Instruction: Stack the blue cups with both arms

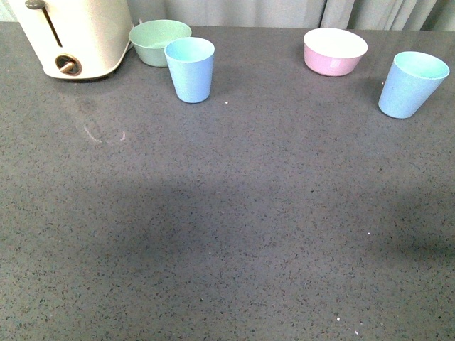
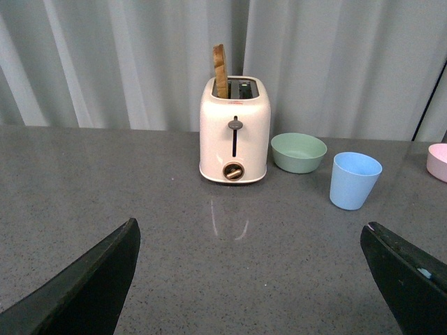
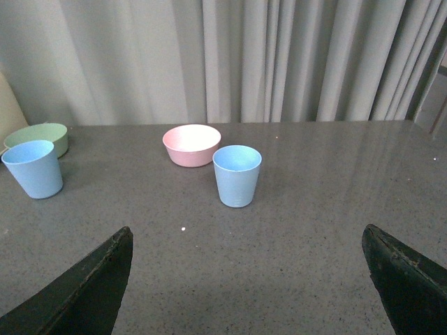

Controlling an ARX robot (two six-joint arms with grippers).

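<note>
Two light blue cups stand upright on the grey counter, apart from each other. The left blue cup point(image 1: 190, 69) point(image 2: 355, 181) point(image 3: 33, 168) is at the back left, just in front of the mint-green bowl. The right blue cup point(image 1: 411, 83) point(image 3: 237, 175) is at the far right, next to the pink bowl. Neither arm shows in the front view. My left gripper point(image 2: 250, 279) is open, well short of the left cup, with only counter between its fingers. My right gripper point(image 3: 248, 283) is open too, facing the right cup from a distance.
A cream toaster point(image 1: 75, 35) point(image 2: 234, 131) holding a slice stands at the back left corner. The mint-green bowl point(image 1: 158, 41) point(image 2: 298, 151) sits beside it, almost touching the left cup. The pink bowl point(image 1: 334, 51) point(image 3: 191, 144) is back right. Curtains hang behind the counter point(image 1: 227, 227).
</note>
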